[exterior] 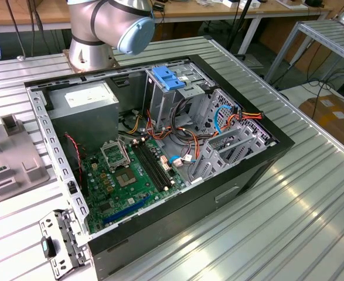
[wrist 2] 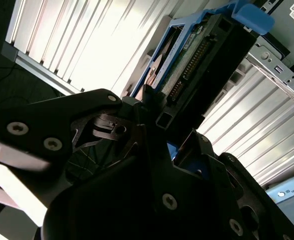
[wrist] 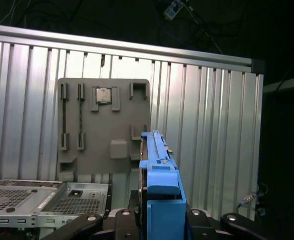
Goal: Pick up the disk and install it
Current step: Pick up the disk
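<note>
The disk [wrist: 159,175] stands on edge between my gripper's [wrist: 159,222] black fingers [wrist: 120,218], which are shut on it. Blue plastic carrier rails run along its edges, and it hangs high above the ribbed metal table [wrist: 207,125]. In the second wrist view the disk [wrist 2: 207,55] shows its dark end with a row of connector pins, framed in blue, just beyond the gripper [wrist 2: 159,117]. In the exterior view the open computer case [exterior: 259,167] lies on the table, with a tall metal drive cage [exterior: 160,99] topped by a blue bracket [exterior: 167,79].
Inside the case are a green motherboard [exterior: 130,175], a grey power-supply box [exterior: 84,108] and bundles of cables [exterior: 218,120]. The arm's base [exterior: 101,35] stands behind the case. A grey fixture plate [wrist: 104,125] holding a small chip [wrist: 103,95] lies on the table beside the case's corner [wrist: 36,200].
</note>
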`<state>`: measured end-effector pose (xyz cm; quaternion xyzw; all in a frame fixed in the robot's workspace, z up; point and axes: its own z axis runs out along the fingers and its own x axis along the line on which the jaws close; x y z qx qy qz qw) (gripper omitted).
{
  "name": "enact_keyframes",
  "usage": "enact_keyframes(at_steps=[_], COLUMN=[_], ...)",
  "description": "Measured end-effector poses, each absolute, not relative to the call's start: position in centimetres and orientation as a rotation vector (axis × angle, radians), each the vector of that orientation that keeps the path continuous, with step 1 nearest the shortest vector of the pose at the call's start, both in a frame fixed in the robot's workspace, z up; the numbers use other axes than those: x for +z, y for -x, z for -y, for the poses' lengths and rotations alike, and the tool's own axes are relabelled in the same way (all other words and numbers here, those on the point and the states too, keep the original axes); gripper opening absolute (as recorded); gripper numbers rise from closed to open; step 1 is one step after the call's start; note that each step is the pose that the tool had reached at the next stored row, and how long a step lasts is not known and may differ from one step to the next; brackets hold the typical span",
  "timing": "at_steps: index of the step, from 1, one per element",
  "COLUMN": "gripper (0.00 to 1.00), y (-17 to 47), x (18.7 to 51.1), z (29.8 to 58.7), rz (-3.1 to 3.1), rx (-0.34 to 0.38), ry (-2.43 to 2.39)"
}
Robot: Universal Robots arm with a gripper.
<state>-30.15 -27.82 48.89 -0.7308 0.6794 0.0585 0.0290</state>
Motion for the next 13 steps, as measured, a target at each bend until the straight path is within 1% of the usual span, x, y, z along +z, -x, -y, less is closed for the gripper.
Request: enact_keyframes(at_steps=[13], gripper=[0.36], y=[29.56], x=[48.83], z=[28.43], rz=[-2.096], rx=[0.180], ry=[2.254])
